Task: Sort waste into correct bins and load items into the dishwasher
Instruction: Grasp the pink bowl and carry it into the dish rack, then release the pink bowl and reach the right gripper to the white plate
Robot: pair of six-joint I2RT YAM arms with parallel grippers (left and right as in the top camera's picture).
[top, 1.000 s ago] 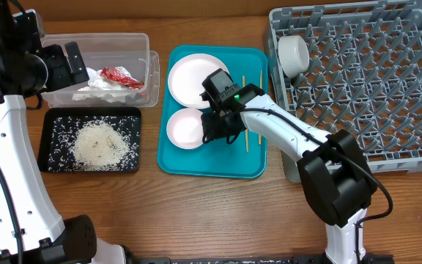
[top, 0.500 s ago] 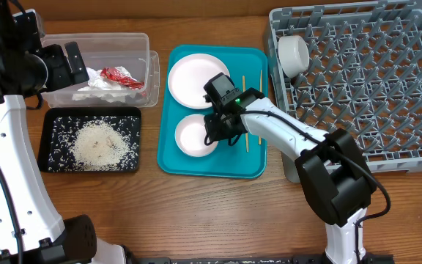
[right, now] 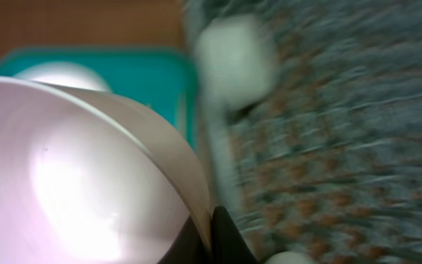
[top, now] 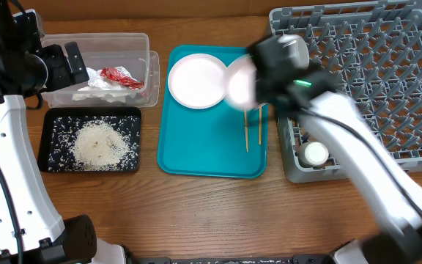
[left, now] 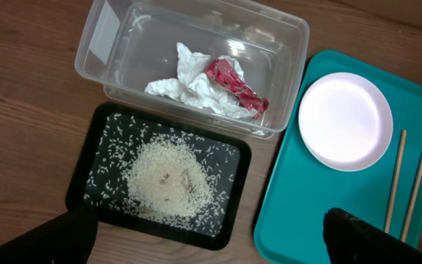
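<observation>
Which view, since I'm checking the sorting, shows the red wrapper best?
The left wrist view: the wrapper lies close and sharp on the napkin inside the clear tub. Overhead shows it smaller. The right wrist view misses it entirely.

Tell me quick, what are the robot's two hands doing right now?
Left end effector: open, holding nothing.
Right end effector: closed on a white bowl.
</observation>
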